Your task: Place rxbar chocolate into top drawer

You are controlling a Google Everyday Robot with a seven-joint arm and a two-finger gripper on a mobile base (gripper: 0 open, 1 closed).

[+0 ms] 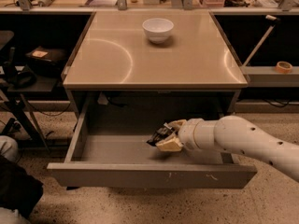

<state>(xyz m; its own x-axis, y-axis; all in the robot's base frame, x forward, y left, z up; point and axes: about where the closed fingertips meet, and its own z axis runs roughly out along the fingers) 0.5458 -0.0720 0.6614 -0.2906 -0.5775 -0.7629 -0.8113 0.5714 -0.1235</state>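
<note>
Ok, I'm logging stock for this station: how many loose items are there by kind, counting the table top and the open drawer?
Bowls: 1, the white bowl on the table.
Snack bars: 1, the rxbar chocolate, being released by the pincer inside the open top drawer.
Total: 2.

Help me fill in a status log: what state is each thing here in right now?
Drawer: pulled open, front panel out past the table edge.
Snack bar: between the gripper's fingers, inside the drawer space, being let go.
Gripper: opening to release the snack bar, reaching into the open drawer.
Bowl: upright on the table, toward the back.
</note>
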